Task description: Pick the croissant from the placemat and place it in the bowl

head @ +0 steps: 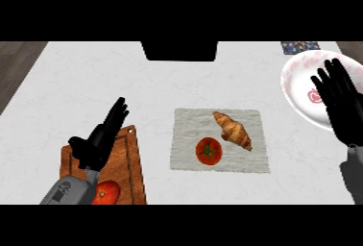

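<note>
Head view: croissant (233, 129) on placemat (186, 120), both hands empty.

Golden-brown, ridged, crescent-shaped croissant lies on the upper right part of the pale, coarse-woven square placemat, just beside a round red tomato (209, 150) with a green stem. Bowl (297, 72), white and glossy with pink speckling and a red motif inside, sits at the right edge, well apart from the croissant; no food shows in it. Right hand (344, 103) hangs over the bowl, fingers straight and spread. Left hand (90, 146), fingers straight and close together, is above a brown wooden cutting board (133, 163) that carries a second tomato (106, 192). Counter (85, 81) is white, faintly veined; a black block (179, 50) stands at its far edge.
</note>
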Robot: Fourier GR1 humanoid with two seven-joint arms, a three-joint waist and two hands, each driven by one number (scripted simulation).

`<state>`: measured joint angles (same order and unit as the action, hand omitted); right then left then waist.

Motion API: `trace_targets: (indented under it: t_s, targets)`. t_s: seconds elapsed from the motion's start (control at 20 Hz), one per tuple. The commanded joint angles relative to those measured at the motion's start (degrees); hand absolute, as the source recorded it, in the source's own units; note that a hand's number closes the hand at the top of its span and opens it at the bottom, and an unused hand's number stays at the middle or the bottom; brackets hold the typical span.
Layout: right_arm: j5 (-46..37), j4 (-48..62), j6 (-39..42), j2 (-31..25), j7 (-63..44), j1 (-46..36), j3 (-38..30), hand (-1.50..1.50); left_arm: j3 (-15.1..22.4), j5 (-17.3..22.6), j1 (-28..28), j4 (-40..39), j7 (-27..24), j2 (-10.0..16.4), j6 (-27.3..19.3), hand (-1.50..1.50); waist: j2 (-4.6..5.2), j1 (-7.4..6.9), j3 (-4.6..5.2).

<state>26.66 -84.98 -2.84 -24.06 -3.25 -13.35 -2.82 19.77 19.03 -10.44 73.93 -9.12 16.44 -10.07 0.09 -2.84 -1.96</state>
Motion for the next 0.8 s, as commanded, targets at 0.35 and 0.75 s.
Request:
trace_targets:
  t_s: [0.35,0.75]
  targets:
    - [-27.5,5.6,-0.6,-5.3,10.5,-5.0,14.3,1.50,4.1,-3.7,-3.9,7.2,3.8,3.3,4.6,0.00,0.44,1.27,2.10]
    - [-35.6,21.7,-2.2,6.7,18.2,-14.4,22.8,-1.50,3.4,-4.0,-2.8,12.1,8.3,2.5,4.5,0.00,0.05,1.65,1.96]
